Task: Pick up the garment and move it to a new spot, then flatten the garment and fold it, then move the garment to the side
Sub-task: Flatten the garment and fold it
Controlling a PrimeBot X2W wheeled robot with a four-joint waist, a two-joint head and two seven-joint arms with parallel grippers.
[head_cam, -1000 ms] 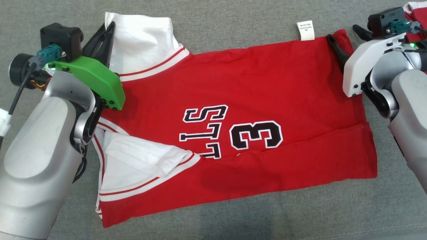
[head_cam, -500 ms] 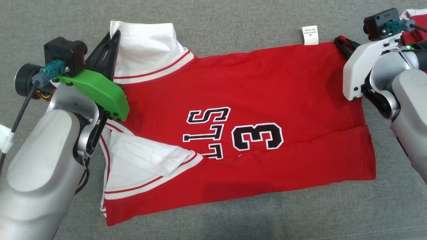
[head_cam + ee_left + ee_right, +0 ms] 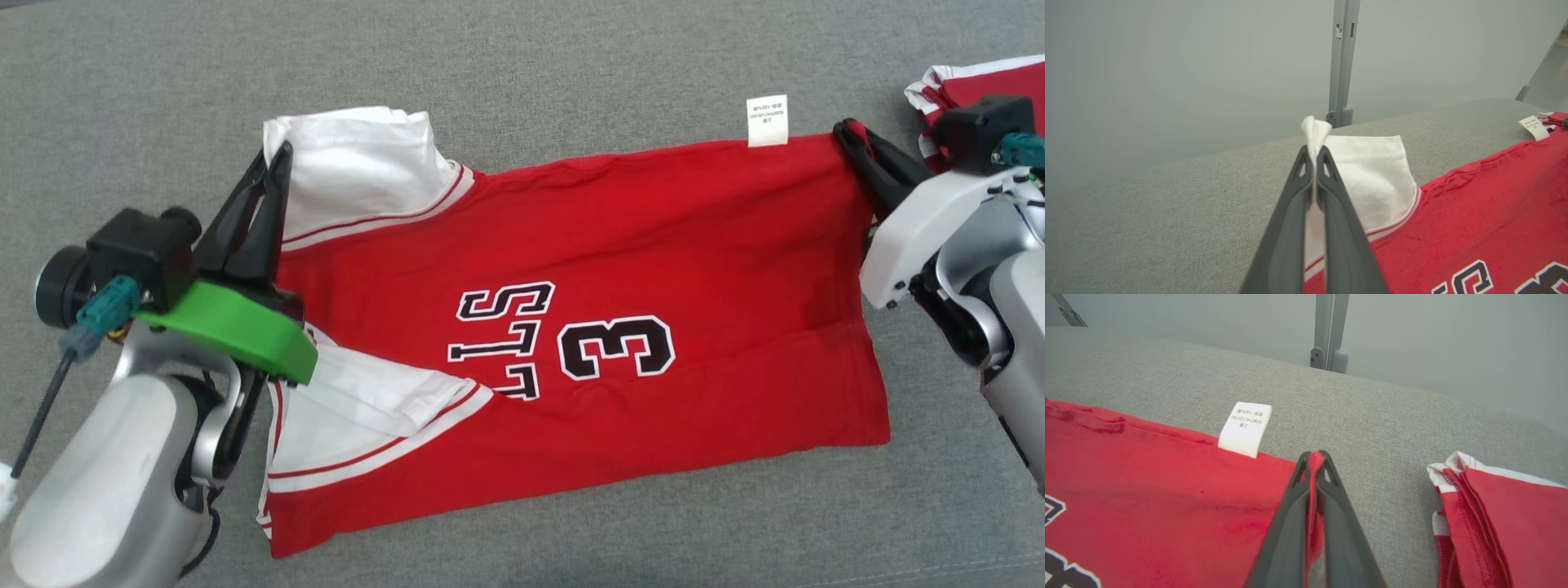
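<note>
Across the garment (image 3: 653, 229), left arm (image 3: 106, 465) and right arm (image 3: 1020, 286) reach forward, jaws pinching its far edge.

Pinched between left jaws: white sleeve (image 3: 1372, 179) of garment (image 3: 1474, 212).

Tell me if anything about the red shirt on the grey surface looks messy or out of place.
Yes. The shirt isn't flat: its near white sleeve is flopped inward over the front, hiding part of the lettering, and a white label sticks out past the far edge. Nothing looks torn or stained.
</note>
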